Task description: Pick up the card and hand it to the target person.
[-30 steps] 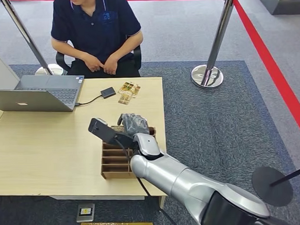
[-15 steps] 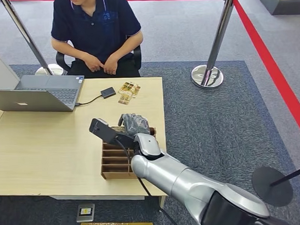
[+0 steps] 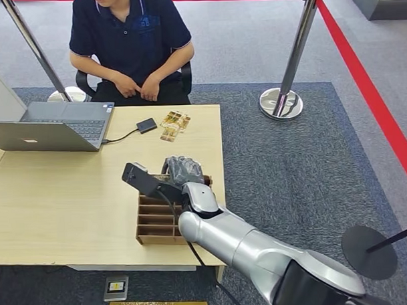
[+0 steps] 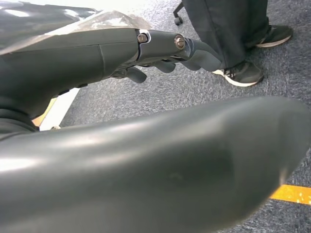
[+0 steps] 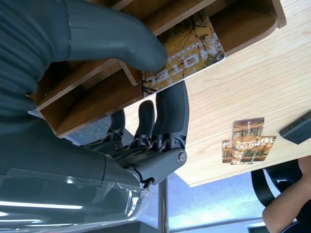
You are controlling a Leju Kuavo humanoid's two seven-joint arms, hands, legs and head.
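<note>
Wooden table (image 3: 66,197) under the head view, and the slotted wooden organizer (image 3: 156,224) near its edge is holding a hotel card (image 5: 183,56) in its end slot. Right hand (image 3: 183,170) is pinching that card, thumb (image 5: 121,41) on its face. Since a second ago the hand is edging slightly right. Left hand (image 4: 161,53) is hanging, fingers loosely curled, holding nothing.
</note>
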